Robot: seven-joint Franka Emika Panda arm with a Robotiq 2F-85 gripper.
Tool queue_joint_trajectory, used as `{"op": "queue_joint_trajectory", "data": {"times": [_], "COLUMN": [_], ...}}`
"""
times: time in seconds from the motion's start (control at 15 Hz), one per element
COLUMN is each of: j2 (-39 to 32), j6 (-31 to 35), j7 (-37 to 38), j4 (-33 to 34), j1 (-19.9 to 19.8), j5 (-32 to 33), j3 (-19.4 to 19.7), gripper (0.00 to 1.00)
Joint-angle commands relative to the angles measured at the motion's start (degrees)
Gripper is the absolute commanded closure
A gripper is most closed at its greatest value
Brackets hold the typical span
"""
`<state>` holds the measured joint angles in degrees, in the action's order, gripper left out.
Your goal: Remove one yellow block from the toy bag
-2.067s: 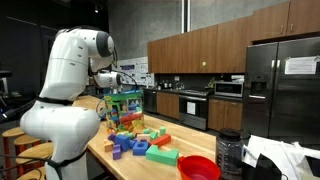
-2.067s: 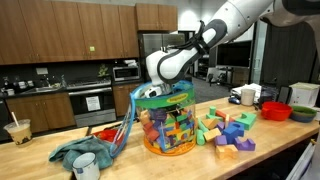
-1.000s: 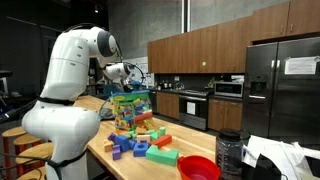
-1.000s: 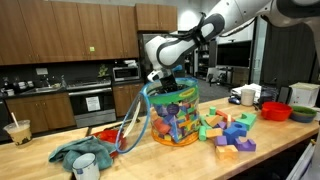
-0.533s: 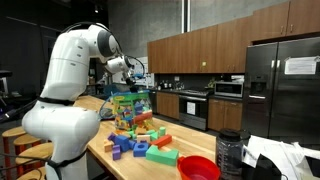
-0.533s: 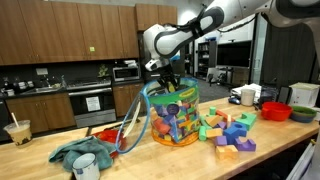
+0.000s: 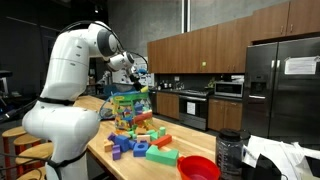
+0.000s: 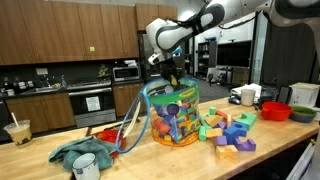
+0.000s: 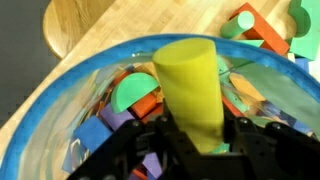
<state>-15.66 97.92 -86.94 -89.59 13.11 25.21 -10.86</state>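
Note:
My gripper (image 9: 198, 135) is shut on a yellow block (image 9: 190, 85), a long rounded piece standing up between the black fingers. It hangs above the open mouth of the toy bag (image 9: 60, 130), a see-through bag with a blue-green rim, full of coloured blocks. In both exterior views the gripper (image 8: 172, 74) (image 7: 143, 84) is just above the bag's top edge (image 8: 172, 118) (image 7: 127, 108). The yellow block itself shows there as a small yellow patch.
Loose coloured blocks (image 8: 228, 128) (image 7: 140, 142) lie on the wooden counter beside the bag. A red bowl (image 7: 199, 167) sits near the counter's end. A crumpled teal cloth (image 8: 85, 148) and a cup (image 8: 86, 166) lie on the bag's other side. A stool (image 9: 75, 25) stands below.
The gripper has risen out of the bag, from deep inside it to just above the rim, carrying the yellow block. The bag stayed upright as the arm left it.

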Motion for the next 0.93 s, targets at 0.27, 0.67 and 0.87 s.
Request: {"op": "queue_joint_trajectory", "data": {"times": [0.27, 0.67, 0.87], "j2": [2.28, 0.55, 0.98], "j6": [-1.02, -5.07, -9.20], "j7": [2.23, 1.50, 1.60], "j4": [1.40, 9.28, 12.77], "j1": [-1.15, -1.22, -1.46], "j5": [1.44, 0.31, 0.42], "j3": [1.08, 1.13, 1.50], "gripper": [0.82, 0.82, 0.82]}}
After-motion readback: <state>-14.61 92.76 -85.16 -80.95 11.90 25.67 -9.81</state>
